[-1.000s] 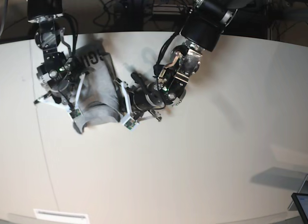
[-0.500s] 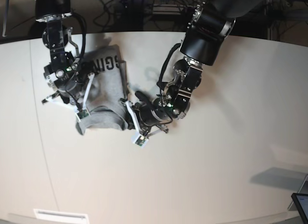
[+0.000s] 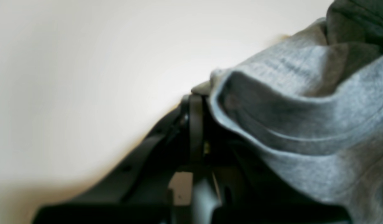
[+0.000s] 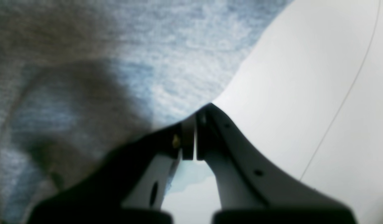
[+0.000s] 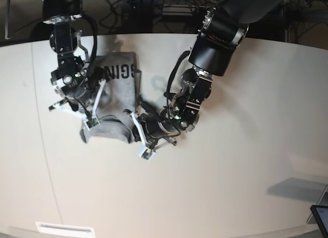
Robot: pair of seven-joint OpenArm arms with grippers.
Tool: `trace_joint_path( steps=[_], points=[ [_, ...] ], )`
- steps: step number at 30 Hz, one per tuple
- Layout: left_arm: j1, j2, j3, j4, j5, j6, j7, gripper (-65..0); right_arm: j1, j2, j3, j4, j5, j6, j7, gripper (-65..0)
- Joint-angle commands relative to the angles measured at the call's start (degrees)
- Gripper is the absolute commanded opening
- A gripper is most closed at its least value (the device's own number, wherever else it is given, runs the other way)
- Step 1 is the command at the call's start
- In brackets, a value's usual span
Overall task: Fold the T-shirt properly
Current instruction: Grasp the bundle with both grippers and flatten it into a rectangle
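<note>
A: Start with the left wrist view. What's there?

B: The left gripper (image 3: 196, 102) has its jaws pressed together, pinching a hemmed edge of the grey T-shirt (image 3: 303, 118). The cloth bunches in folds to the right of the jaws, over the pale table (image 3: 85, 62).

A: And the right wrist view?

B: The right gripper (image 4: 194, 124) is clamped too, its fingers meeting with only a hairline between them. The T-shirt (image 4: 116, 62) fills the upper left, and its edge runs right into the fingertips, so it is gripping the fabric. The white table (image 4: 303, 93) lies on the right.

A: The base view?

B: The T-shirt (image 5: 115, 94) lies at the far left of the table (image 5: 230, 187), black lettering facing up near its far edge. The right gripper (image 5: 88, 115) sits at the shirt's left edge, the left gripper (image 5: 134, 126) at its near right corner.
</note>
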Motion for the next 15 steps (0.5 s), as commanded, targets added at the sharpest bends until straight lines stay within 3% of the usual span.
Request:
trace_joint_path(
  steps=[1,6,10,15],
  points=[
    [-1.7,0.4,0.1,0.6,0.4,0.2,0.2,-65.0,1.0,0.0,0.0,1.2,0.1,-0.1,1.2,-65.0],
    [-2.0,1.0,-0.4,0.9,0.6,0.2,0.5,-65.0,1.4,0.7,0.3,1.0,0.1,-0.1,1.3,-65.0],
    [-2.1,-0.4,-0.5,1.0,0.4,0.2,0.5,-65.0,1.9,3.1,0.4,1.2,0.1,-0.6,1.5,-65.0],
    [-1.7,-2.4,-0.6,1.1,0.4,0.2,0.1,-65.0,2.8,6.0,4.6,1.3,0.0,-4.8,1.5,-65.0]
  ],
)
